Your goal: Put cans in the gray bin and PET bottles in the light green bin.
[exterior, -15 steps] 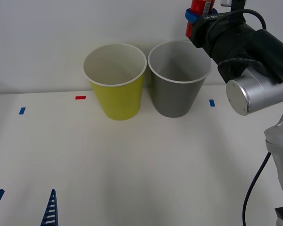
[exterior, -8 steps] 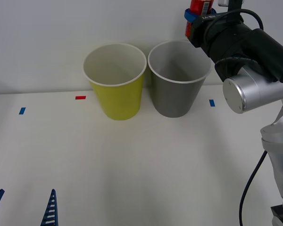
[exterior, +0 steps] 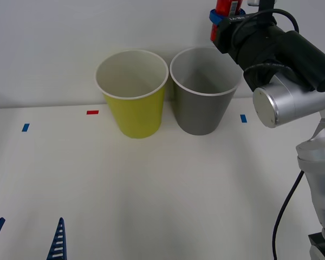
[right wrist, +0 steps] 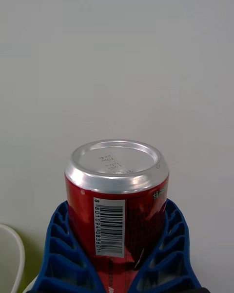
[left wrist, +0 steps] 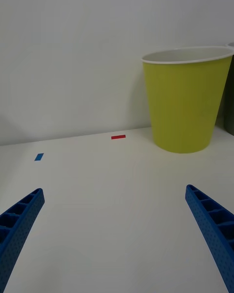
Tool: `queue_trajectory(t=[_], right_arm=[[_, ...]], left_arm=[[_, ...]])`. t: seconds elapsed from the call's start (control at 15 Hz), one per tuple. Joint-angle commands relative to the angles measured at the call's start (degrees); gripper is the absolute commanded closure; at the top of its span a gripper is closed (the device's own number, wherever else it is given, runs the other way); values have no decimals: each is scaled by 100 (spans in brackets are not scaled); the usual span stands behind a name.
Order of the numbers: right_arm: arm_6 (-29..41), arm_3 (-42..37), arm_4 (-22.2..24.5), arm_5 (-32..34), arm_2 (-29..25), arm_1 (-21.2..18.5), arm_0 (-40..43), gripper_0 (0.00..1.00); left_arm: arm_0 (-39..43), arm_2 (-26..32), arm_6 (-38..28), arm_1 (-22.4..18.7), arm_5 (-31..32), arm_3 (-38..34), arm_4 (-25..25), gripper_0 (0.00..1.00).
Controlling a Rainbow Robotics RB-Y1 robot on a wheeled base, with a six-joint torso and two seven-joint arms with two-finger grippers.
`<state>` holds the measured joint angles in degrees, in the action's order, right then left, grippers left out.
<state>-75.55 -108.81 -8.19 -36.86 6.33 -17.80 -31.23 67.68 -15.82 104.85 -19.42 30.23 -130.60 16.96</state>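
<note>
High at the back right, my right gripper [exterior: 219, 21] is shut on a red can [exterior: 225, 6] with a silver end, just above the right rim of the gray bin [exterior: 201, 103]. The right wrist view shows the can [right wrist: 117, 200] upside down between my blue fingers [right wrist: 63, 259]. The light green bin [exterior: 135, 105] stands left of the gray one, touching it or nearly so, and also appears as the light green bin [left wrist: 185, 102] in the left wrist view. My left gripper [exterior: 27, 238] rests open low at the front left, holding nothing. PET bottles are out of view.
A white table [exterior: 151, 189] runs back to a pale wall. A red tape mark [exterior: 92, 112] and blue tape marks [exterior: 25, 127] [exterior: 243, 118] lie flat on it. The right arm's silver joint [exterior: 284, 105] hangs over the table's right side.
The right arm has shifted slightly left with the can, closer to over the gray bin. The left gripper has not moved.
</note>
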Motion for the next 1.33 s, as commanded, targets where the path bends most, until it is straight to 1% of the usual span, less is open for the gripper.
queue_trajectory(t=[0.07,0.13,0.2,0.27,0.33,0.53,1.07,1.13,1.33], right_arm=[[14,53,98,3,0,13,-32,100],[14,53,98,3,0,13,-41,100],[-4,53,98,3,0,13,-41,92],[-21,53,98,3,9,13,-41,36],[14,62,133,-6,35,13,-32,0],[58,62,344,3,141,13,-41,0],[32,53,353,38,176,31,-23,0],[49,0,362,91,167,57,38,0],[75,-492,643,100,150,172,531,0]], left_arm=[[0,0,0,0,0,0,0,0],[0,0,0,0,0,0,0,0],[0,0,0,0,0,0,0,0],[0,0,0,0,0,0,0,0],[0,0,0,0,0,0,0,0],[0,0,0,0,0,0,0,0],[0,0,0,0,0,0,0,0],[0,0,0,0,0,0,0,0],[0,0,0,0,0,0,0,0]])
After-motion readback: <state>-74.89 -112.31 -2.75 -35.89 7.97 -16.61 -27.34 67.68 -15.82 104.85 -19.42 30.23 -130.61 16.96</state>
